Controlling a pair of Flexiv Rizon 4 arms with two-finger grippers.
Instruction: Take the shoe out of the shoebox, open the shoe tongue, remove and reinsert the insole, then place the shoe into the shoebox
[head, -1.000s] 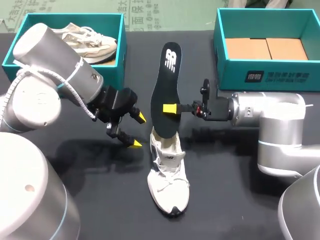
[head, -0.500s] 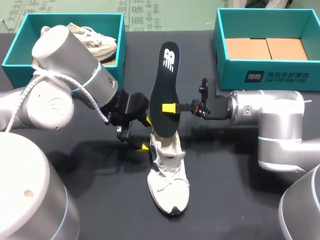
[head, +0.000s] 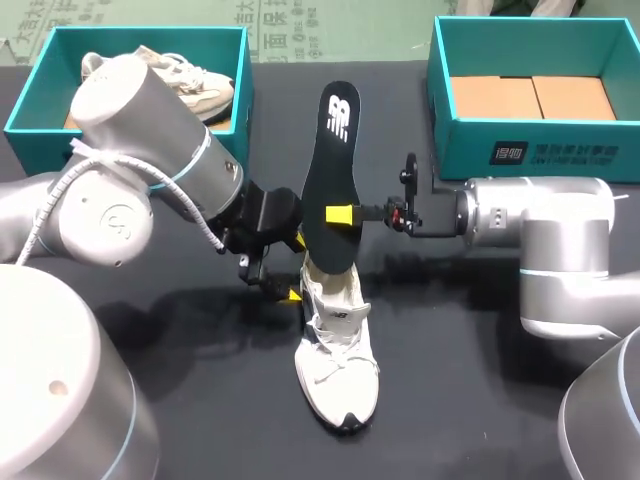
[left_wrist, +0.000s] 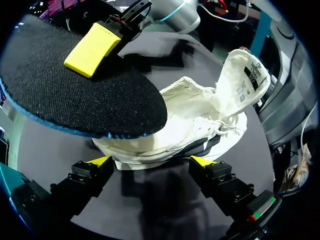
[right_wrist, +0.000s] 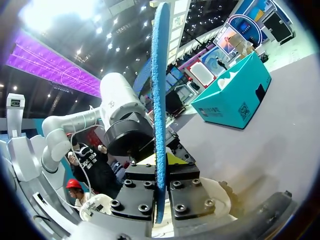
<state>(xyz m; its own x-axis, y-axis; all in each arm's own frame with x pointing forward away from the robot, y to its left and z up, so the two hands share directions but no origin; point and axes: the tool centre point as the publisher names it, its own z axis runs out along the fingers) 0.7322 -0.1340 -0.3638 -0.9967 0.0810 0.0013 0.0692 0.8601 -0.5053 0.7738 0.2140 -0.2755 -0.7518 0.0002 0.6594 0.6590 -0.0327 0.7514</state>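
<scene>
Carrying everything, the black worktop (head: 480, 380) has a teal left shoebox (head: 243, 90) at its far left corner, with a second shoe (head: 190, 80) inside, and a right shoebox (head: 560, 150) at its far right corner. Out of both boxes, the white shoe (head: 338, 360) lies mid-worktop, toe toward the near edge, its tongue (left_wrist: 242, 70) pulled up. The dark insole (head: 335, 170) stands on end with its lower tip at the shoe's opening, clamped from both sides by the right claw (head: 338, 218). The left claw (left_wrist: 150, 162) is spread wide just beside the heel, touching nothing. With the shoe unheld, I judge that pushing the insole down could skid or tip the shoe, or buckle the insole against the collar.
</scene>
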